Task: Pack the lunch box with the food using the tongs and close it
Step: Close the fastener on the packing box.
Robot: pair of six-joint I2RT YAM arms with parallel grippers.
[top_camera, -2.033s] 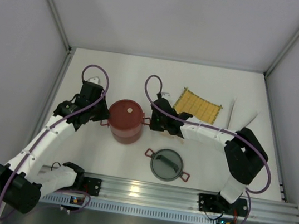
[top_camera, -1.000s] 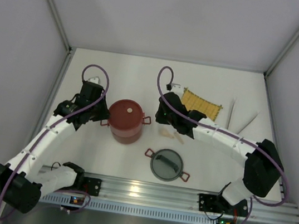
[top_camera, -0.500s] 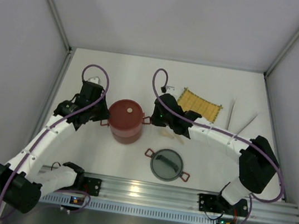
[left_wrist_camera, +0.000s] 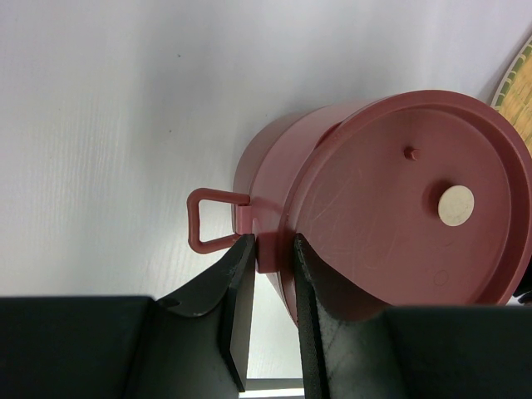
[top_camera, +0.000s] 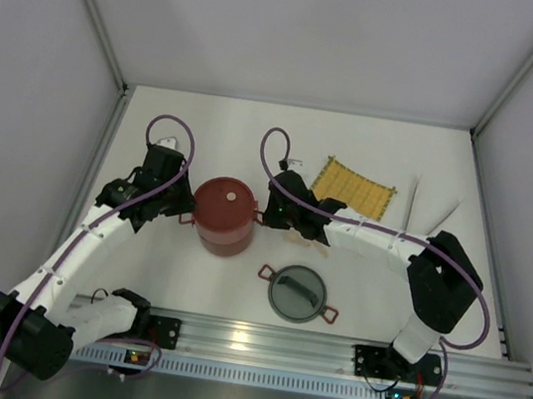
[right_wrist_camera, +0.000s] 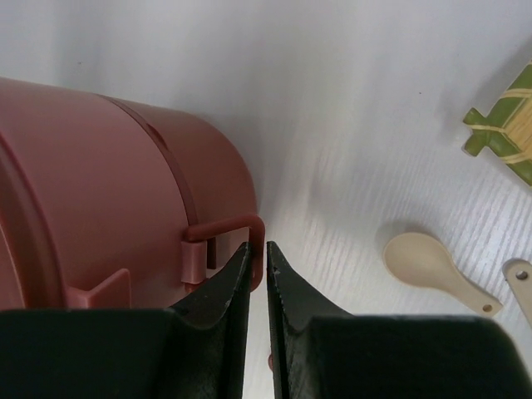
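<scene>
The lunch box (top_camera: 224, 213) stands as a dark-red stack with a flat red lid (left_wrist_camera: 407, 199) on top. My left gripper (left_wrist_camera: 273, 245) is shut on a red tab at its left side, beside the left handle (left_wrist_camera: 208, 220). My right gripper (right_wrist_camera: 258, 248) is shut at the thin loop of the right handle (right_wrist_camera: 241, 226). From above, the left gripper (top_camera: 184, 212) and right gripper (top_camera: 266, 215) flank the stack. A grey domed lid (top_camera: 298, 293) with red handles below it lies nearer the bases. The pale tongs (top_camera: 413, 196) lie at the right, partly behind the right arm. The food is out of view.
A yellow woven mat (top_camera: 352, 186) lies behind the right arm. Two cream spoon-shaped pieces (right_wrist_camera: 432, 264) (right_wrist_camera: 519, 274) rest on the table to the right of the lunch box. White walls close the table on three sides.
The right gripper, which stood off to the right by the spoon a second ago, has swung back left and come to the lunch box's right handle. The left arm has not moved.
</scene>
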